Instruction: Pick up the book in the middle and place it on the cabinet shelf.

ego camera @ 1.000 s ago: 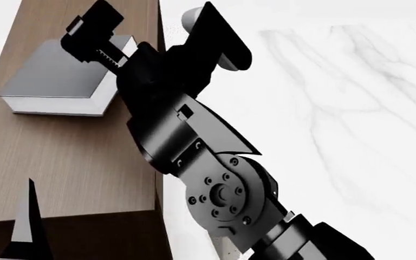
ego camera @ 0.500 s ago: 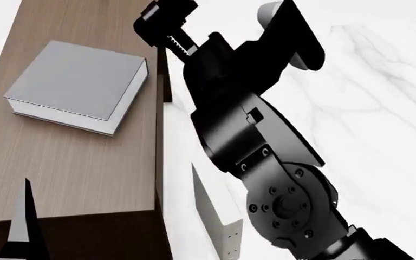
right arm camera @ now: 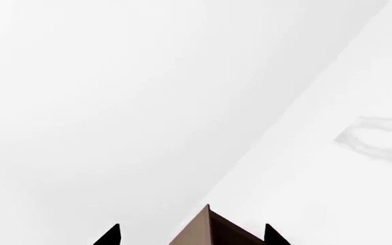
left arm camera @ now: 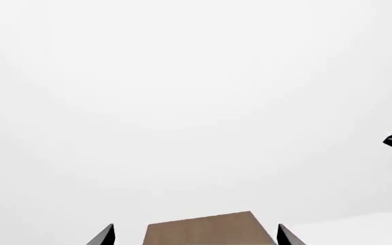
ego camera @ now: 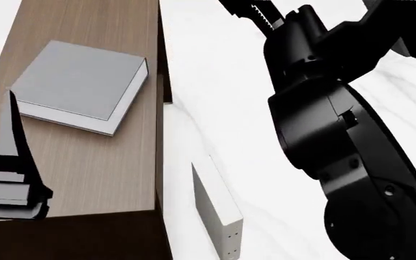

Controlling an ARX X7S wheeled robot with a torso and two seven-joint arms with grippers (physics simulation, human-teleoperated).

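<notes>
Grey book (ego camera: 80, 85) flat on cabinet shelf (ego camera: 85, 168), well clear of right hand (right arm camera: 192, 235). Both hands empty, fingers spread; left hand (left arm camera: 194, 236) beside cabinet top. Placement looked done; best to retract right arm upward, avoiding off-white book (ego camera: 218, 208).

White marble floor (ego camera: 381, 65), blank walls

Cabinet top (ego camera: 85, 162) bare near the book (ego camera: 82, 86), which takes its far part; left gripper (ego camera: 9, 179) stands over the near left edge; an off-white book (ego camera: 219, 211) upright on the marble floor (ego camera: 215, 97) right of the cabinet.
</notes>
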